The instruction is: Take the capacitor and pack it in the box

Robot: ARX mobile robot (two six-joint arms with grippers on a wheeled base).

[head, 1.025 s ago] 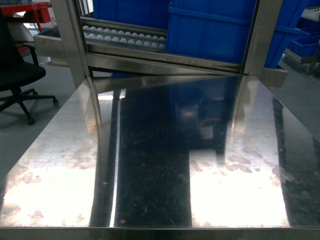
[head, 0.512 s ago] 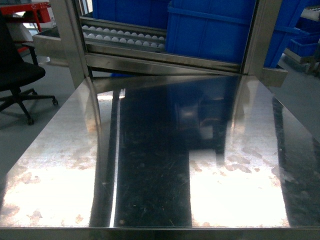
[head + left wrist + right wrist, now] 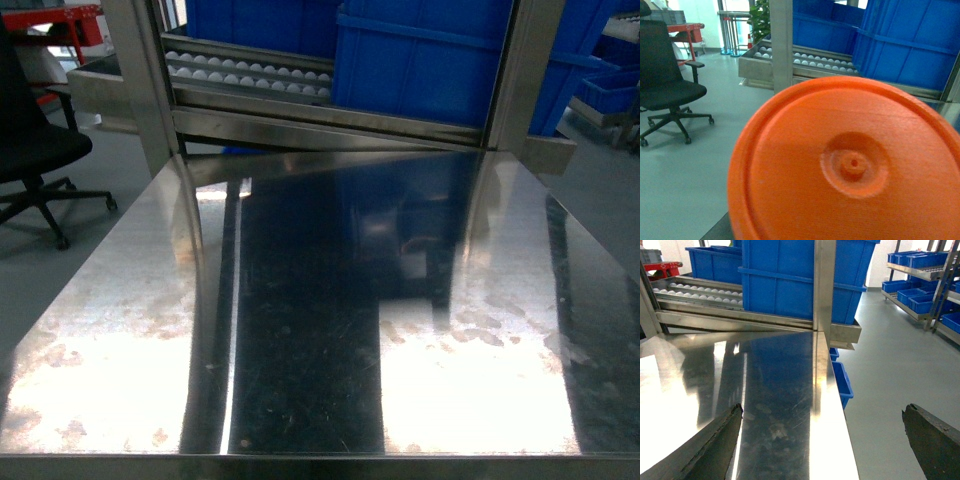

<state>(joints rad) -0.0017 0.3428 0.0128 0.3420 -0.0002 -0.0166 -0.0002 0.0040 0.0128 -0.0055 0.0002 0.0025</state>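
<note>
Only the left claw has moved since before. The steel worktop (image 3: 320,350) faces blue bins (image 3: 430,60) at 12 o'clock. Right claw (image 3: 822,440) gapes wide. An orange disc (image 3: 850,165) hides the left claw, perhaps gripping. No box on the worktop.

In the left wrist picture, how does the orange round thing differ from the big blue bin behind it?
The orange disc is round, with a raised rim and a small hub in its middle; the blue bin is box-shaped, with straight walls and a horizontal rib. The orange disc is very close to the camera and fills the lower picture; the blue bin stands far behind, by the roller rack. Both look like plain-coloured plastic.
</note>
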